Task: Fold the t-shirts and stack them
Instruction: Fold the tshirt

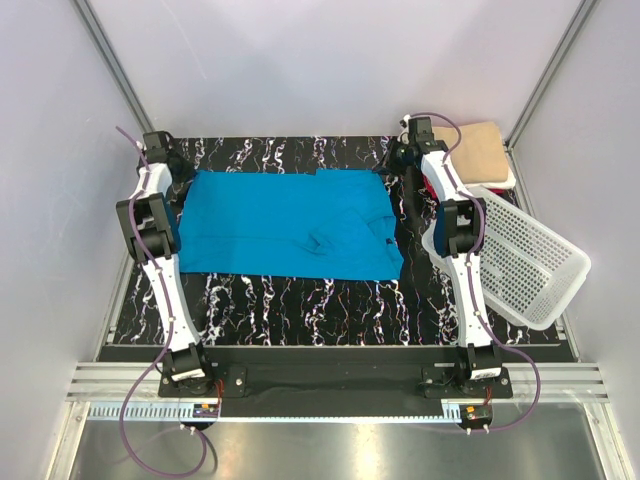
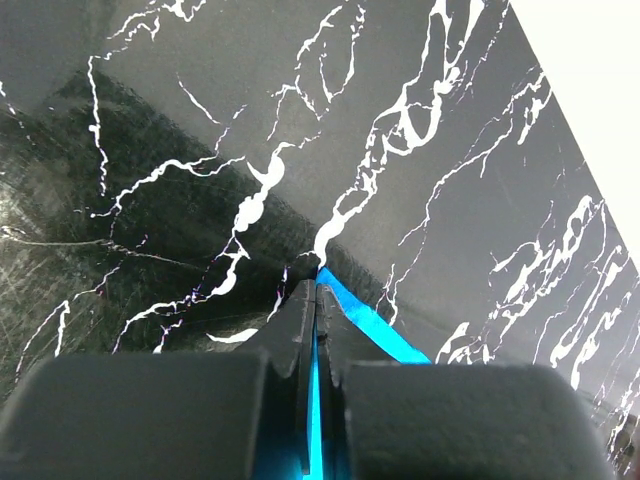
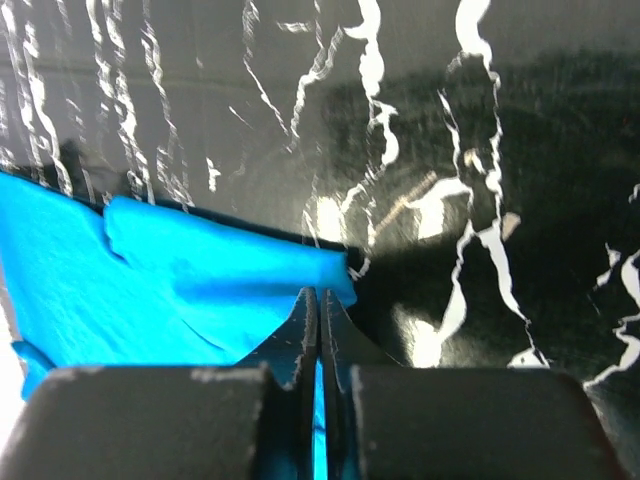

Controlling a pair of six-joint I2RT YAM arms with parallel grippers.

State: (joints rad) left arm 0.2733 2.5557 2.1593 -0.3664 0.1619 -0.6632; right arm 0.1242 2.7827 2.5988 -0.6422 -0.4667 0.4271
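Observation:
A turquoise-blue t-shirt (image 1: 285, 222) lies spread flat on the black marbled table (image 1: 300, 300). My left gripper (image 1: 172, 168) is shut on its far left corner; in the left wrist view blue cloth (image 2: 372, 322) shows between and beside the closed gripper (image 2: 316, 290). My right gripper (image 1: 400, 158) is shut on the shirt's far right corner; in the right wrist view the cloth (image 3: 180, 270) runs left from the closed gripper (image 3: 320, 298). A folded tan t-shirt (image 1: 482, 148) lies on top of a stack at the far right, with red (image 1: 430, 186) and white (image 1: 500, 187) edges showing under it.
A white perforated plastic basket (image 1: 520, 258) sits tilted at the table's right edge, just right of my right arm. Grey walls and metal frame posts (image 1: 110, 60) close the table in on three sides.

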